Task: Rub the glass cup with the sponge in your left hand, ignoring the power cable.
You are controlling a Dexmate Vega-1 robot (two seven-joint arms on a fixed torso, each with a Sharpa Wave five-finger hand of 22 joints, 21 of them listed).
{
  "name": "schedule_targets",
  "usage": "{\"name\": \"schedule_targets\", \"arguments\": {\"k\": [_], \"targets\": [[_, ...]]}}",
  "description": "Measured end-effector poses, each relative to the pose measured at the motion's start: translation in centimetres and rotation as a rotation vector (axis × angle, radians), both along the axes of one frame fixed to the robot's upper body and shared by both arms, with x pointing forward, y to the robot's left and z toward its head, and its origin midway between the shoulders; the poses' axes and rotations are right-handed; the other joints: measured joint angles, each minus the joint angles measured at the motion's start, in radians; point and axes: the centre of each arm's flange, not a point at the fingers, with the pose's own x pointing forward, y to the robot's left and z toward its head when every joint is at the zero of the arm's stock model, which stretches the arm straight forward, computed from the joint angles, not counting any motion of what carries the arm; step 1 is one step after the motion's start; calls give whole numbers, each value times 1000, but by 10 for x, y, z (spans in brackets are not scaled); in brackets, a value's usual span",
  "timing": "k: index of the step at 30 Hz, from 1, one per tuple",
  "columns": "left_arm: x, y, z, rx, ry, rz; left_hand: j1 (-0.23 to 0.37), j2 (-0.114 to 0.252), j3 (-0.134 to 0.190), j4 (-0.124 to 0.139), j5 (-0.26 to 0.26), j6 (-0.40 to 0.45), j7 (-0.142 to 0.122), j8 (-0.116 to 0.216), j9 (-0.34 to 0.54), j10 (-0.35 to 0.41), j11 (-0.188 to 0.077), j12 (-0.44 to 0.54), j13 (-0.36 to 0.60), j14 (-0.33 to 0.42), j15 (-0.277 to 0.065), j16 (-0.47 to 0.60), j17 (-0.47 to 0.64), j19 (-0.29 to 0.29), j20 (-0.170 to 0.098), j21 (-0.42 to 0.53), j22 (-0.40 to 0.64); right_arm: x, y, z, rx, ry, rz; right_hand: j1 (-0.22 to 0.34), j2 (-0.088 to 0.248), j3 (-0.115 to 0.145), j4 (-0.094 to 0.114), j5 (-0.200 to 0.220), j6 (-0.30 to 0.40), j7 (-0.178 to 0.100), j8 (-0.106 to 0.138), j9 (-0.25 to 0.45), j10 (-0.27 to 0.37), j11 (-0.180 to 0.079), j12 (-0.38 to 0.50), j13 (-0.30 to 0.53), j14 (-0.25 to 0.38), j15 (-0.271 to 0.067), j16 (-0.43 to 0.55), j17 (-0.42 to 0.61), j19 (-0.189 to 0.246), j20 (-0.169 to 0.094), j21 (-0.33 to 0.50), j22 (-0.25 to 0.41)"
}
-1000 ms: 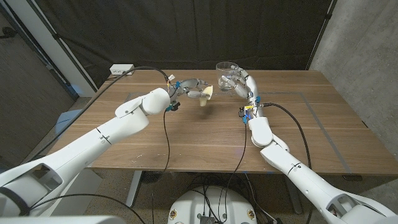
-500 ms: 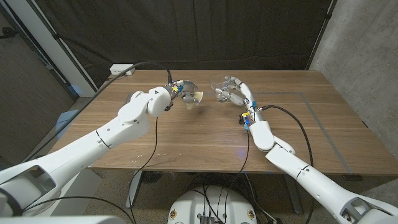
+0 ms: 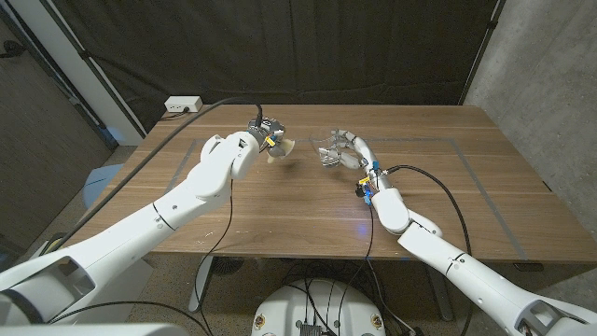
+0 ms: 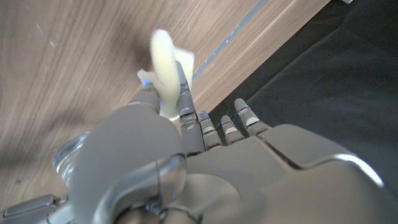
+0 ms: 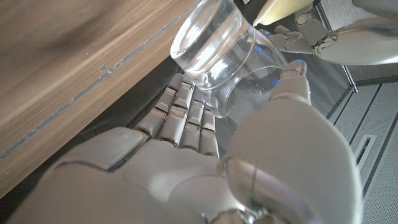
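Left fingers: the left hand [image 3: 268,136] pinches the sponge [image 3: 282,147], a pale wedge poking out past the fingertips toward the cup.
Right fingers: the right hand [image 3: 347,149] wraps the glass cup [image 3: 326,152], thumb on one side, the other fingers [image 5: 186,118] along the opposite wall.
Key relation: the cup lies to the robot's right of the sponge, near but apart; both are held above the surface [image 3: 280,205].
Cup axis: roughly upright, its base toward the table.
Contents: the cup looks empty.
Nearer hand: the left, with the sponge, must release it.
Next move, my judgement: release the sponge onto the table.
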Motion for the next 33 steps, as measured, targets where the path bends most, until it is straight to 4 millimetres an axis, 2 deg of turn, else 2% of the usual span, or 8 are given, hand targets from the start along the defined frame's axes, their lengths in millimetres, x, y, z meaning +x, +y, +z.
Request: {"name": "schedule_targets", "arguments": {"k": [6,10,14,18,21,26,27,33], "targets": [[6,-4,4,108,96,95,-139,-76,-124,63,40,-365,21,-218,-94,-195,83,-6,-1,-94,63,-11,2,-95,32,-45,1,1,1,-8,-1,24,4,0,0,0,0,0,1,-1,-3,0,0,0,0,0,0,0,-3,5,0,0,8,0],[10,-4,2,151,181,154,-205,-110,-181,95,64,-518,12,-287,-121,-275,116,-6,-1,-91,98,-12,3,-102,39,-61,3,2,2,-12,3,38,6,0,0,0,0,0,2,-2,-4,0,0,0,-3,0,0,0,-3,5,0,0,8,0],[10,-2,0,173,246,204,-268,-107,-221,126,78,-633,-17,-304,-135,-287,127,-6,-1,-91,108,-12,3,-101,50,-68,8,4,3,-16,8,52,7,0,0,0,0,0,2,-2,-5,-1,0,0,-4,0,4,3,-4,5,0,0,8,0],[8,2,3,157,249,224,-375,-61,-259,165,82,-808,-37,-304,-148,-287,127,-6,-1,-91,108,-6,3,-101,50,-68,12,5,3,-19,14,65,6,0,0,0,0,0,2,-2,-5,-1,0,0,-4,0,5,2,-6,5,0,0,15,0],[4,5,1,126,237,218,-425,-34,-276,170,89,-898,-45,-304,-154,-287,127,-6,1,-93,105,-6,8,-107,55,-68,12,6,4,-22,18,76,5,0,0,0,0,0,2,-2,-5,0,1,-1,-7,0,5,2,-7,6,-5,5,15,0],[1,5,6,78,162,177,-464,-3,-285,168,89,-934,-58,-304,-159,-287,109,5,2,-91,82,6,8,-101,60,-61,12,9,7,-27,30,93,4,0,0,0,0,0,3,-3,-8,0,2,-2,-8,1,5,2,-14,9,-9,2,15,0],[-3,13,-9,36,177,163,-472,5,-291,169,89,-937,-61,-299,-160,-287,101,12,2,-91,75,11,8,-101,60,-60,12,12,7,-29,40,109,1,0,0,0,0,-1,3,-3,-8,0,2,-2,-8,1,5,2,-14,8,-11,0,15,0],[-8,18,-18,-55,115,61,-486,19,-295,164,84,-918,-79,-281,-165,-287,95,29,0,-93,66,20,7,-101,60,-52,12,17,10,-37,79,145,-10,0,0,0,0,-2,2,-4,-11,0,0,-5,-12,1,5,1,-23,6,-15,4,18,0]]}}
